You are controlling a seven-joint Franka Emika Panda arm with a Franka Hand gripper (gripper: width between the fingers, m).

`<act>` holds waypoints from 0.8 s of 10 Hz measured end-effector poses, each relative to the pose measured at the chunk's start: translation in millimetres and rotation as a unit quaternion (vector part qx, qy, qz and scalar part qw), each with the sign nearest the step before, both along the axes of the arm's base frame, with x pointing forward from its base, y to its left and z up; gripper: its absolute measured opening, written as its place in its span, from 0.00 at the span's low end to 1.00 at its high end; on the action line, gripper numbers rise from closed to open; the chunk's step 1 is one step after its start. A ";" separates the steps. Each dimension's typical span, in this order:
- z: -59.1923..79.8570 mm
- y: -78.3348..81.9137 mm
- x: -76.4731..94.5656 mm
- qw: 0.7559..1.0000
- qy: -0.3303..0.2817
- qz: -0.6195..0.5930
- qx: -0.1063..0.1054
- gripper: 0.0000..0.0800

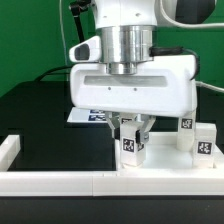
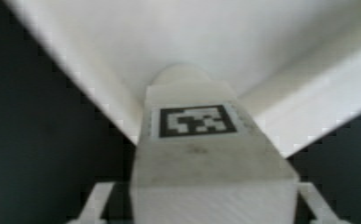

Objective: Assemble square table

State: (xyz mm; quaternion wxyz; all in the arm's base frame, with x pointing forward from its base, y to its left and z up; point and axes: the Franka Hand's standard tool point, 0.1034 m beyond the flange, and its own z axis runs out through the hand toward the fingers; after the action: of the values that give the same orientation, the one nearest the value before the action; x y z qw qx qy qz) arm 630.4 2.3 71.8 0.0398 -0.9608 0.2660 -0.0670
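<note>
Nearest you, along the front edge of the worktop (image 1: 40, 120), runs the low white border wall (image 1: 60, 180). Just behind it, right of the middle, the fingers (image 1: 131, 128) are clamped on a leg (image 1: 130, 148), holding it upright with its tag facing you. In the wrist view the same leg (image 2: 198, 150) fills the lower part of the picture, tag up, with white surfaces spreading behind it. Whether the leg's foot rests on the slab or hangs just above it, you cannot tell.

Two more legs (image 1: 197, 138) stand near the front right corner, apart from the held one. The slab (image 1: 90, 116) lies beneath them, partly hidden by the arm's hand.

Watch for this: a sideways swing could knock against the standing legs. A shallow grip could also let the leg tilt, and it would then meet the slab's corner hole crooked and jam.
</note>
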 end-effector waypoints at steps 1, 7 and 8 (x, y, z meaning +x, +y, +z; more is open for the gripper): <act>0.0 0.0 0.0 1.000 0.000 0.000 0.000 0.36; 0.0 0.0 0.0 1.000 0.000 0.000 0.000 0.36; 0.0 0.0 0.0 1.000 0.000 0.000 0.000 0.36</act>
State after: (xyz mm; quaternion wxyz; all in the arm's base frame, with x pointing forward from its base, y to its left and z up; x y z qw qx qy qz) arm 630.4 2.3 71.8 0.0398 -0.9608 0.2660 -0.0670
